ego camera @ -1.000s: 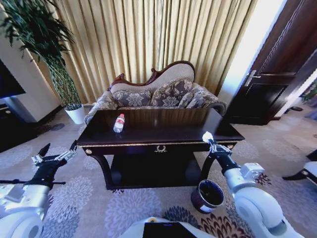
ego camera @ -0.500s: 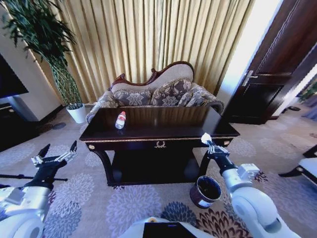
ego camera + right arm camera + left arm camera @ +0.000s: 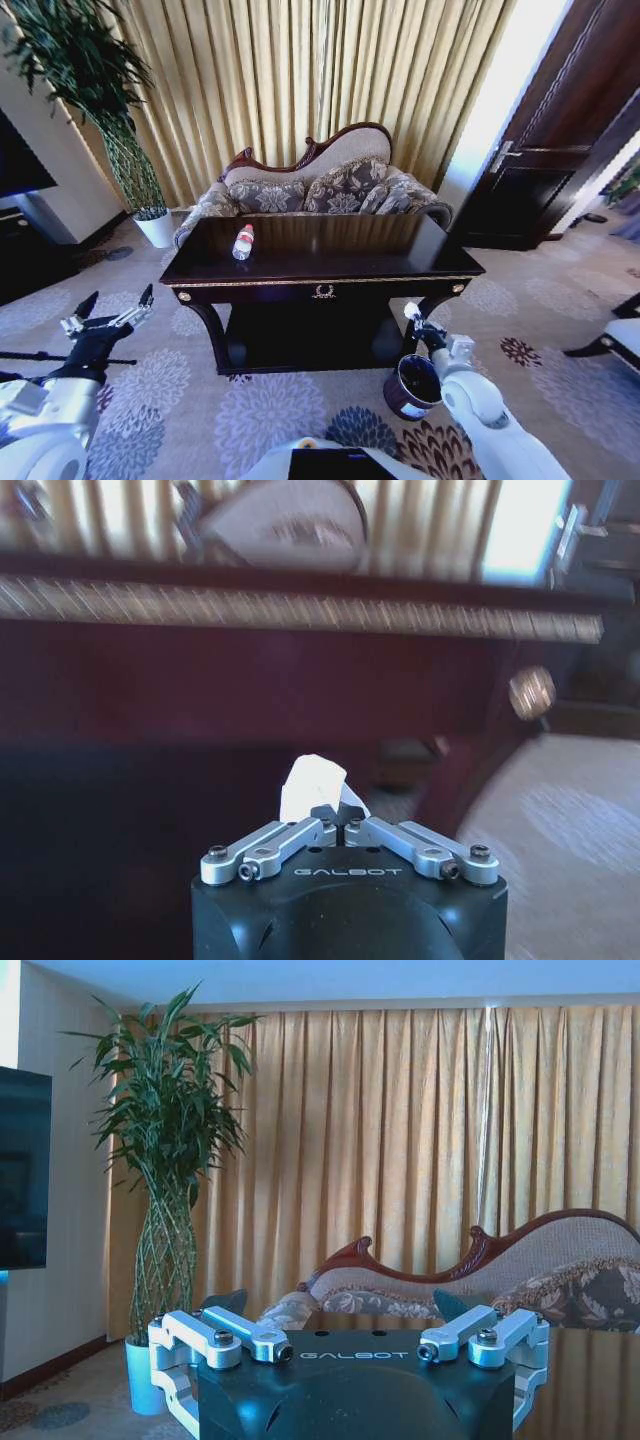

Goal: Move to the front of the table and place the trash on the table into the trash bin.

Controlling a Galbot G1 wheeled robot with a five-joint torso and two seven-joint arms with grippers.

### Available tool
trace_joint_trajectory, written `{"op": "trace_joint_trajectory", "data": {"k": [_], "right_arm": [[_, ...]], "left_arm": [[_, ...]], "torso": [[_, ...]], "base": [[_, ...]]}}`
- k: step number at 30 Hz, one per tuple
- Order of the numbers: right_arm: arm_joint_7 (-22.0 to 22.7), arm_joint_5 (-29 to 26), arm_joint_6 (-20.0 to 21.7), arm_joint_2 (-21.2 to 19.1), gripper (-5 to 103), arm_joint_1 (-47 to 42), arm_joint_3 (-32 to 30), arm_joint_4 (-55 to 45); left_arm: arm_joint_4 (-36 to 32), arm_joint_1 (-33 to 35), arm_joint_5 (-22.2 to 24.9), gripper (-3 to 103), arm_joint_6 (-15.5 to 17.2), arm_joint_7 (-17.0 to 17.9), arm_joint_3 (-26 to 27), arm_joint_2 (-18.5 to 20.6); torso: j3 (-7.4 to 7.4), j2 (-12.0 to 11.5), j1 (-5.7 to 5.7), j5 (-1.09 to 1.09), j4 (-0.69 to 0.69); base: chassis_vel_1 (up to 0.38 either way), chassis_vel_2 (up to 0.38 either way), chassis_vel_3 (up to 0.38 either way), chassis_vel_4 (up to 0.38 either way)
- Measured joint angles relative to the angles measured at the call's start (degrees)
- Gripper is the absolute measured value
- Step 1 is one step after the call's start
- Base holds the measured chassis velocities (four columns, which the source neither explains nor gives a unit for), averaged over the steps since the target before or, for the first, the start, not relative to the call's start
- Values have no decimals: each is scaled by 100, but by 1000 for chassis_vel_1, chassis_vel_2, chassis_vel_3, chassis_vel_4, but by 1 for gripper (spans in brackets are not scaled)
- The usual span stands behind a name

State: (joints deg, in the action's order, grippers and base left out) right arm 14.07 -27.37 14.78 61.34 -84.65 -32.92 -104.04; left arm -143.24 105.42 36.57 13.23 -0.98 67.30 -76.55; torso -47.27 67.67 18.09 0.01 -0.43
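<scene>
The dark glossy table with gold trim stands in front of me. On its left part lies a piece of trash, a clear plastic bottle with a red label. My right gripper hangs below the table's front right corner, just above the round dark trash bin on the carpet. It is shut on a white crumpled paper piece, which sticks out past the fingertips. My left gripper hovers open over the carpet, left of the table, with nothing between its fingers.
A carved-back patterned sofa stands behind the table before gold curtains. A tall plant in a white pot is at the back left, a dark door at the right. Patterned carpet spreads around the table.
My right gripper has dropped with the white paper from the table's front right edge to just above the trash bin. The left arm has stayed where it was.
</scene>
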Motion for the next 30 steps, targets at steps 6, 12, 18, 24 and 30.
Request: {"op": "trace_joint_trajectory", "data": {"k": [6, 12, 18, 24, 30], "right_arm": [[-141, 138, -233, 16, 0, 367, 58, 1207], [-203, 183, -466, 17, 0, 598, 104, 2410], [-205, 353, -806, 14, 0, 776, 158, 3316], [-190, 502, -897, 79, 7, 826, 182, 3459], [-182, 509, -897, 134, 22, 836, 176, 3315]], "left_arm": [[0, 57, 2, 100, -75, -7, 35, -39], [0, 74, 4, 100, -118, -12, 38, -65], [0, 84, 7, 100, -146, -13, 54, -58], [0, 97, 7, 100, -175, -44, 40, -73], [0, 114, 7, 100, -233, -65, 63, -65]], "torso": [[1, 0, -1, -1, 0], [1, 0, -1, 0, -1], [1, 0, -1, -1, 0], [1, 0, -2, -1, 1], [1, 0, -2, -2, 0]], "base": [[0, 0, 0, 0], [0, 0, 0, 0], [0, 0, 0, 0], [0, 0, 0, 0], [0, 0, 0, 0]]}}
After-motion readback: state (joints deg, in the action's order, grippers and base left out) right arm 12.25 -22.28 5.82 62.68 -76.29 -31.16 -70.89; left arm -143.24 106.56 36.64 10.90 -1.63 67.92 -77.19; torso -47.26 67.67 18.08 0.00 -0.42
